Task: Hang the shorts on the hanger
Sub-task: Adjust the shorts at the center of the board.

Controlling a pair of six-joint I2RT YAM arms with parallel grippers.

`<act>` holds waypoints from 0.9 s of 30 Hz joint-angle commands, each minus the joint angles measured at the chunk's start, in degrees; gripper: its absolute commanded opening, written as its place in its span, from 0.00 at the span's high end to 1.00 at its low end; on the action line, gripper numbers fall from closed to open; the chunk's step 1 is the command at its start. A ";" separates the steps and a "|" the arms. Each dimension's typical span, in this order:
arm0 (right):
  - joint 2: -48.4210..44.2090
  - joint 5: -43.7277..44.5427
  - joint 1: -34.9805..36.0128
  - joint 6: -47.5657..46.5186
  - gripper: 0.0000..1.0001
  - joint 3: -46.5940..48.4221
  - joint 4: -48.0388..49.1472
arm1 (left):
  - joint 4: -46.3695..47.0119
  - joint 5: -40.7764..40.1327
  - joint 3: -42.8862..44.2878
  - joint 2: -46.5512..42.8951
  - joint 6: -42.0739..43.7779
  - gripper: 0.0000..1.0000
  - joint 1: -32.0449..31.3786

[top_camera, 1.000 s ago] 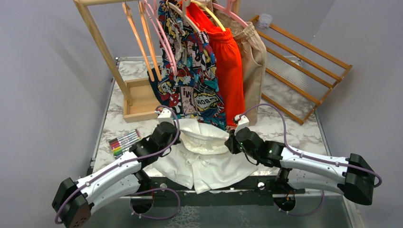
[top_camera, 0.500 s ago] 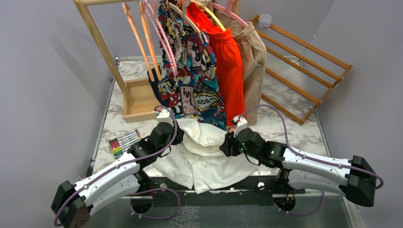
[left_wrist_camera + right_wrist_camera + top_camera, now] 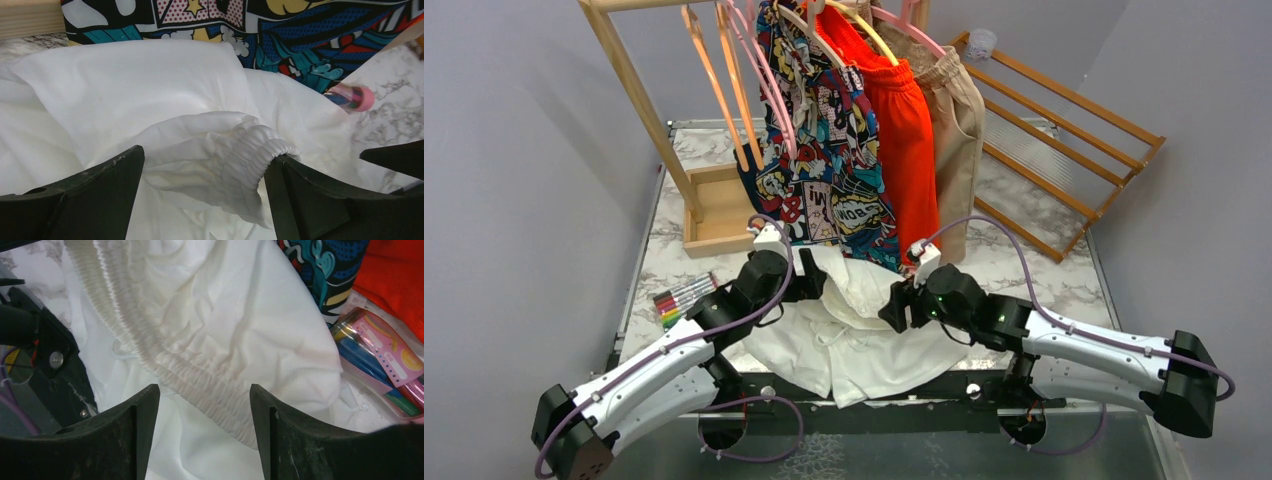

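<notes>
With both claws standing wide over the cloth, neither one holds anything. The white shorts lie crumpled on the marble table at its near edge, between the two arms. The pink hanger hangs bare on the wooden rack at the far side, well apart from them.

- **Left claw:** the jaws are spread, and a bunched fold of the elastic waistband lies loose between them. It touches one finger but is not pinched.
- **Right claw:** the jaws are likewise spread. The gathered waistband runs slantwise through the gap and is not clamped.

**Judged stage:** the shorts were gripped by the waistband and have just been let go, and have yet to be brought to the hanger, so most of the task lies ahead.

**Hazards, as judged from this layout:**

1. A claw closing on one thin layer, or on the edge of the fold, would likely let the slack cloth slip out when raised.
2. Uneven grips on the two sides would leave the waistband twisted or sagging, which makes it hard to feed over the hanger bar.
3. The front of the shorts reaches the table edge, so a sideways tug could drag them off.
4. A packet of markers lies just beside the cloth and could be swept along with it.
5. The comic-print shorts hang just beside the hanger, so an arm reaching there could snag them or set the hanger swinging.
</notes>
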 commanded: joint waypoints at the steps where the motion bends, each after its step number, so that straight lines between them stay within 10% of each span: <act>1: -1.17 -6.89 0.00 -5.23 0.29 3.99 -2.01 | -5.14 2.94 4.78 -2.64 -0.40 0.02 0.08; 13: -0.30 -15.43 0.08 -12.63 0.32 7.75 -1.89 | -14.82 -1.12 10.34 -9.41 0.29 0.01 0.09; 27: 14.46 -5.93 1.69 -13.50 0.37 11.16 4.88 | -11.19 -13.35 9.66 -3.35 12.04 0.01 0.17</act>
